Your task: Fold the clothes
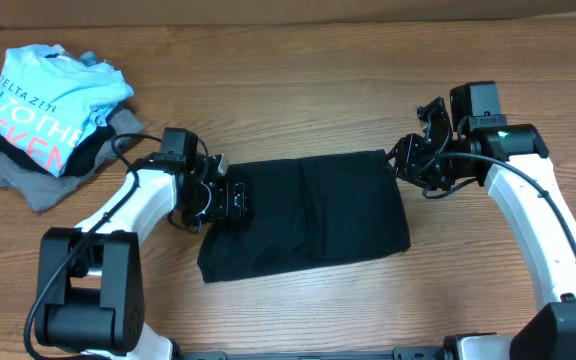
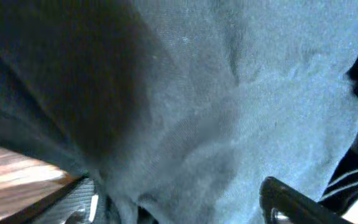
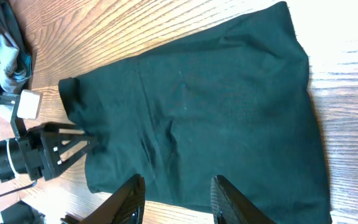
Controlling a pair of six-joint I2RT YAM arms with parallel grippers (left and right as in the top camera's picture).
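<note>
Left claw (image 1: 230, 200), jaws parted, set at the 9 o'clock edge of the black T-shirt (image 1: 308, 215), folded at the centre of the counter (image 1: 388, 60); right claw (image 1: 408, 162), released and empty, at its 2 o'clock corner. Should one layer alone be pinched, the fold may be dragged open. No container is seen.

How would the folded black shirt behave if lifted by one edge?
The black T-shirt would probably droop and unfold; soft wrinkles show across it. Likely light: thin fabric lying flat. Pushed, it may bunch rather than slide on the table.
</note>
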